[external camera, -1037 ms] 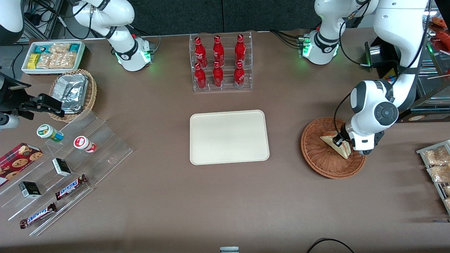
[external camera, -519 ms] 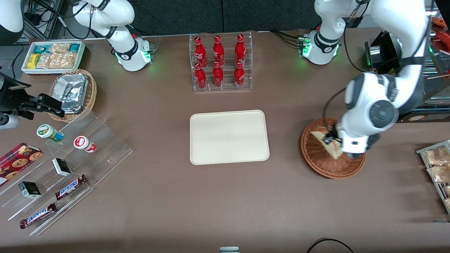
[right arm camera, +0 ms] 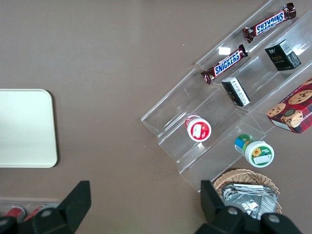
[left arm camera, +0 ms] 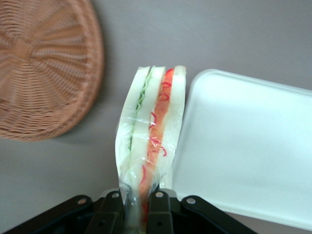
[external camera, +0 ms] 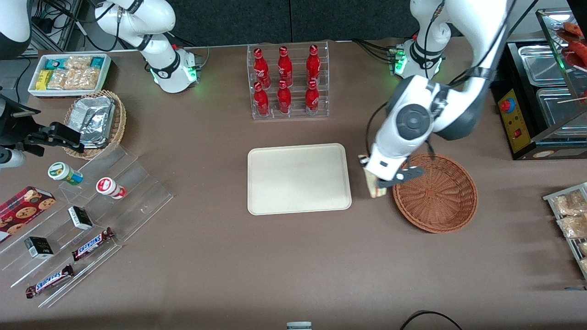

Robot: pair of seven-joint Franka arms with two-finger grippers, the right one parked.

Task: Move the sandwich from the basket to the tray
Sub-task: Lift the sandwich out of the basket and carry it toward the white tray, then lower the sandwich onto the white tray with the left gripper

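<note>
ITEM: sandwich (external camera: 372, 185); wrapped triangular wedge, pale bread w/ green + red-orange filling; clamped at one end by gripper (left arm camera: 140, 204), filling edge facing wrist cam; held in air over bare table (external camera: 284, 261), in gap between basket (external camera: 435, 192) and tray (external camera: 299, 178); clear of basket.

ITEM: gripper; fingers clenched on sandwich wrap, one each side of wedge; sits just beside basket rim, on side toward tray.

STEP (est.): transfer leg, approx. mid-task; pick looks done, basket empty; placing not yet done.

NEXT (est.): carry sideways toward parked arm's end until wedge is over tray's flat middle; lower; release only once wedge rests on tray; wedge hangs long below fingers, so keep height enough to clear tray's low rim.

EDGES: tray's rounded corner + rim near sandwich tip in wrist view, not touching; basket rim well apart from wedge in same view.

ROOM: tray surface bare, whole area open for set-down; bottle rack (external camera: 288, 81) farther from front cam than tray, apart from likely path; acrylic shelf w/ snacks (external camera: 87, 215) toward parked arm's end, well apart; no obstacle seen between wedge and tray.

RISK (est.): grip only on wrap end; possible slip or swing if moved fast.
</note>
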